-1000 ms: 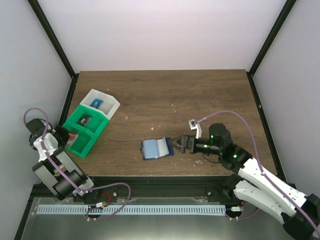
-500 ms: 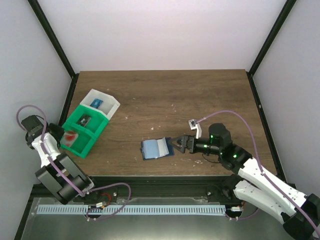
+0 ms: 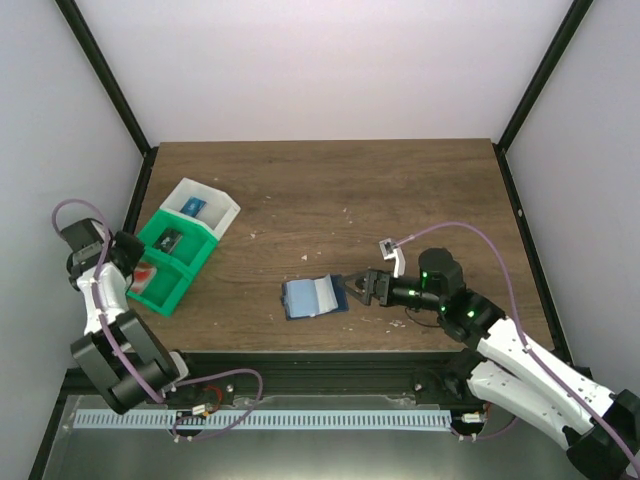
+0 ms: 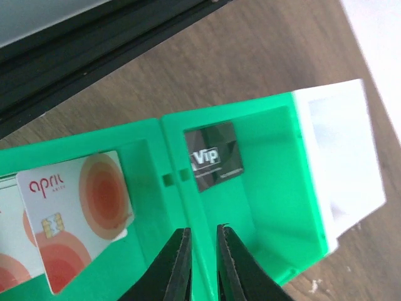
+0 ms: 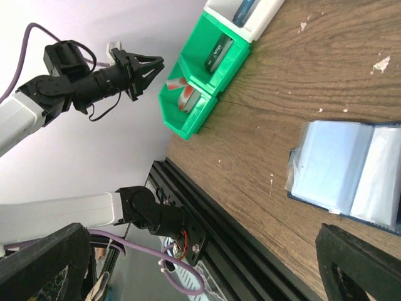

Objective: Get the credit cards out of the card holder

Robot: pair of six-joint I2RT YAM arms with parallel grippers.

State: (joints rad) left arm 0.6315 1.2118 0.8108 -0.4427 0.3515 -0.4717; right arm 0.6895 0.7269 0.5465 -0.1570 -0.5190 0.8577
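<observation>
The card holder [image 3: 313,297] lies open and flat near the table's front, light blue panel left, paler right; it also shows in the right wrist view [image 5: 351,169]. My right gripper [image 3: 357,290] is open wide and empty, just right of the holder's edge [image 5: 202,238]. Two credit cards [image 4: 75,213] with orange blotches lie in the green bin's near compartment [image 3: 146,276]. My left gripper [image 4: 202,231] hovers over the bin's divider, fingers a narrow gap apart, holding nothing [image 3: 128,255].
The green bin [image 3: 190,262] joins a white bin [image 3: 222,210] at the table's left edge. A dark VIP card [image 4: 213,157] lies in the middle green compartment and a blue item [image 3: 193,206] in the white one. A black frame rail [image 5: 238,244] borders the front.
My left wrist has swung and lifted back a little from the bin; the card that was at its fingertips now lies in the near compartment. The right arm has not moved.
</observation>
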